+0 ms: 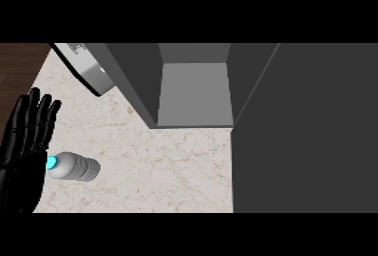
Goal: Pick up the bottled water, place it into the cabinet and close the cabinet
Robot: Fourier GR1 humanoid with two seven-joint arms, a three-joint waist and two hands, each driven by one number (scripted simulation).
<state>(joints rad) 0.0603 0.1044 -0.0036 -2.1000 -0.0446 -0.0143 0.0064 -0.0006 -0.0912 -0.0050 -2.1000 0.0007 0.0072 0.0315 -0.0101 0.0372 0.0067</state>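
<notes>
Head view is filled on its right by a dark cabinet (310, 125), whose open compartment is seen from above as a grey recess near the top centre. The opening is turned toward the counter (170, 170), so that something can be passed in from the pale marbled surface in front of it. The door (87, 67) is swung out to the right and reaches toward the bottom of the view; it is judged to be left open because the placing has not been done, and it will have to be pushed shut last.

One hand (26, 150) is seen at the left edge, black, with its fingers (40, 112) straight, close together and pointing up the view. Nothing is held by it. Its palm side is turned toward the bottle (74, 166), which lies just beside it, perhaps touching; contact cannot be settled from this angle. No other hand is shown.

The bottle is found on the counter at the lower left, well apart from the cabinet's opening. It is seen as a ribbed, pale body with a bright blue cap on the side nearest the hand. Whether it stands or lies tipped cannot be told with certainty. The task is judged to be at its start, the bottle not yet grasped.
</notes>
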